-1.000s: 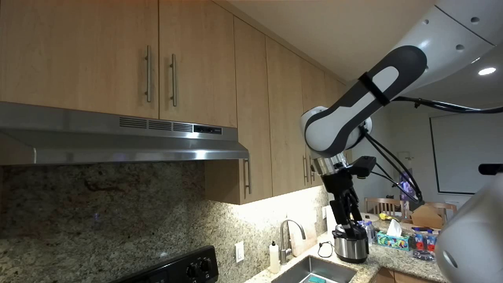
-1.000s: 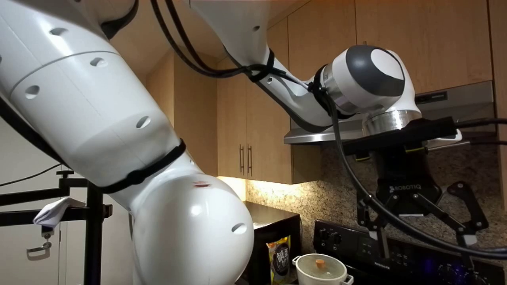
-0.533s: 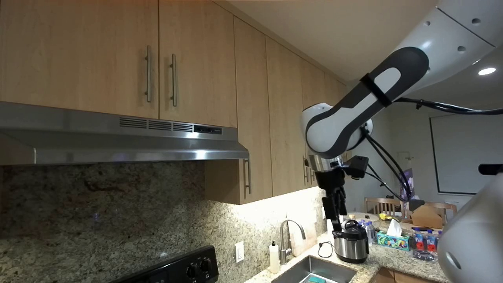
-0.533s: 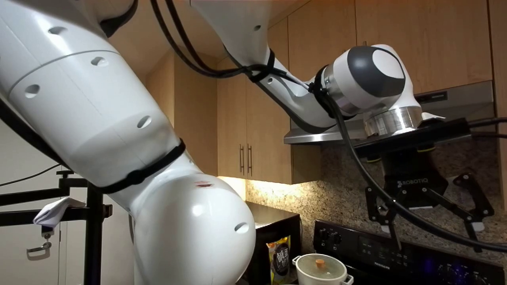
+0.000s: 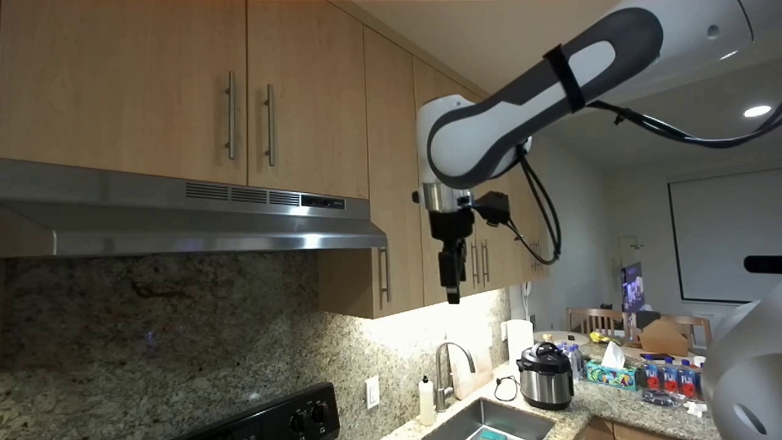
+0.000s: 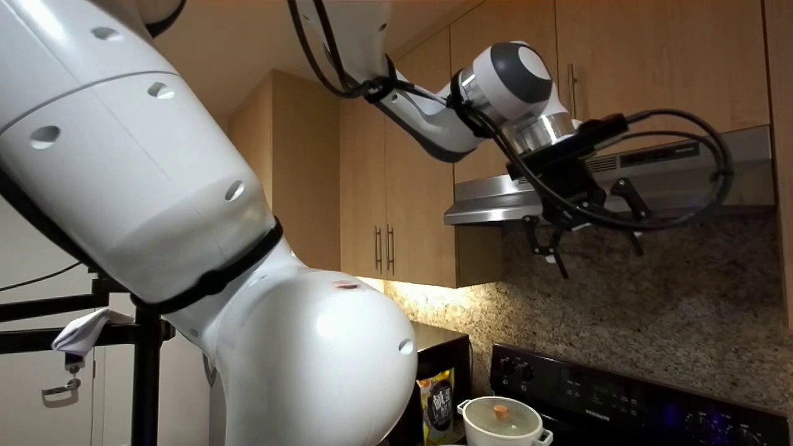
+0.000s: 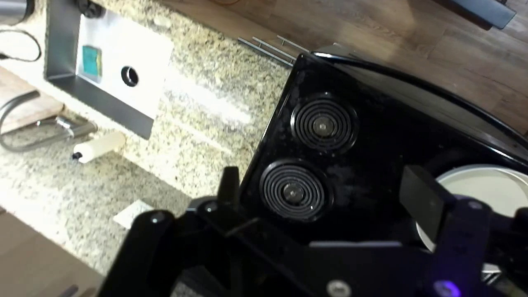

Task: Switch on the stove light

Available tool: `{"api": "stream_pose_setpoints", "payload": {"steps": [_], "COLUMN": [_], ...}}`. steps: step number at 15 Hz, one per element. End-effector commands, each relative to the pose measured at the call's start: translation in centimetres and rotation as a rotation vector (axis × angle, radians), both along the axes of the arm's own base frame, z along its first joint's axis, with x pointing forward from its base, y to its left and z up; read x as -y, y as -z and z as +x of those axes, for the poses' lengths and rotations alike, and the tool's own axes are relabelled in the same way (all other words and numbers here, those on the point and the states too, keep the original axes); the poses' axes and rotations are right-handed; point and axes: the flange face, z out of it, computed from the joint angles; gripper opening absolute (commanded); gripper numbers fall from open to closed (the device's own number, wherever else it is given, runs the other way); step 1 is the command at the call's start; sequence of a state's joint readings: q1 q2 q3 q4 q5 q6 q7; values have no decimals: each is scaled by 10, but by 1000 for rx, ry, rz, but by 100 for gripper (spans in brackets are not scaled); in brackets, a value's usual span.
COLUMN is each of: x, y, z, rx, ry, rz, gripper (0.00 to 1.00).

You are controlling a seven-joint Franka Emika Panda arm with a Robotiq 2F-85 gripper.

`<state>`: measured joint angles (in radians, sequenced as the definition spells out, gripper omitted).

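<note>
Smooth, pale wooden cabinets (image 5: 330, 91) line the top of the scene, over a rough, speckled stone backsplash (image 5: 201, 330). The only arm (image 5: 525, 110), rounded and glossy white with dark grey trim, extends in front of the range hood (image 5: 201, 217), a sleek metal box whose long axis runs level along the backsplash. Lower down is the shiny black cooktop (image 7: 371, 144), and near it stands a round white pot (image 6: 489, 433). The gripper (image 6: 600, 261) hangs over the cooktop with its jaws spread wide and nothing between them; its angular black fingers (image 7: 423, 202) point down, and the wrist view shows 2 ringed coil burners (image 7: 293, 192) beyond them. The stove light is out of sight; I judge that it sits under the hood and is worked from the dark, narrow control strip (image 5: 322, 201) on the hood's front. That strip lies higher than the fingertips and, as I read both exterior views, back toward the backsplash from them, with bare air between. Its long axis follows the hood's, while the line across the fingers stands askew to the cooktop's front edge, so the coming move probably calls for rising, turning and moving in. Any switches on the strip are too small to make out.
</note>
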<state>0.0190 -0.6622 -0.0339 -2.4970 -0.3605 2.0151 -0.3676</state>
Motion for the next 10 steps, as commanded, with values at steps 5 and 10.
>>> {"api": "stream_pose_setpoints", "payload": {"steps": [5,10], "x": [-61,-52], "y": [-86,-109], "z": [34,63], "rx": [152,204], "ry": [8,6], "rz": [46,163], "gripper": [100,100]}}
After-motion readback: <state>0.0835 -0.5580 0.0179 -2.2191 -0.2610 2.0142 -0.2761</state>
